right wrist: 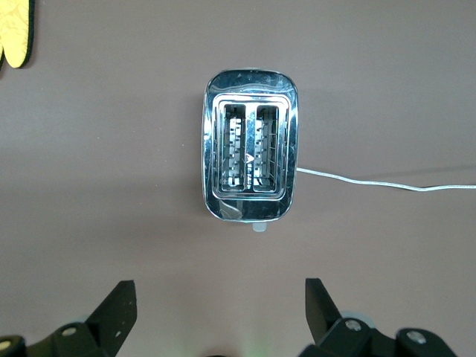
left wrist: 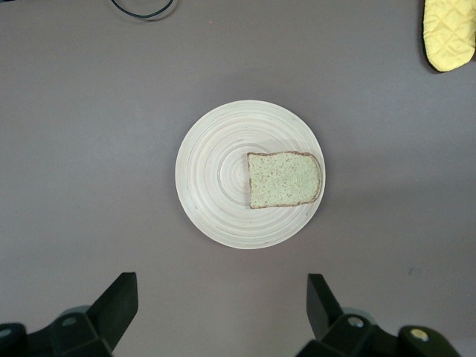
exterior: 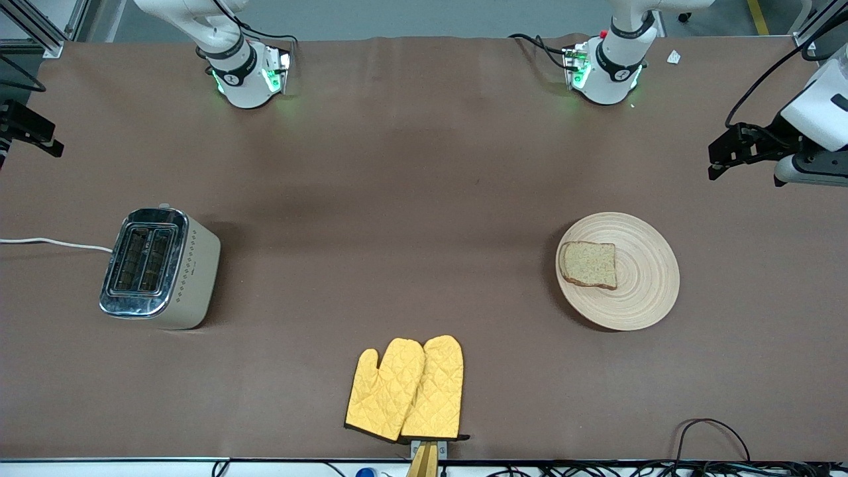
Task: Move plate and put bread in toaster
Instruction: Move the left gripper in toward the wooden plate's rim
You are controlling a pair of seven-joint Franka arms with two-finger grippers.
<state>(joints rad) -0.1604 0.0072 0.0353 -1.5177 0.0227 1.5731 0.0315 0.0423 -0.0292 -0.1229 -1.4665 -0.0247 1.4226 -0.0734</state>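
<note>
Wooden plate [exterior: 646, 291] bears one bread [exterior: 589, 264]; one toaster [exterior: 159, 267], perhaps two mitts [exterior: 406, 389]; both grippers [left wrist: 219, 312] [right wrist: 217, 312] wide, empty.

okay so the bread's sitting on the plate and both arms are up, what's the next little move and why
Probably lower the left gripper toward the plate. Its fingers are open, it hangs high over that end of the table, and the bread lies on the plate, away from the toaster. The right gripper waits open above the toaster.
</note>
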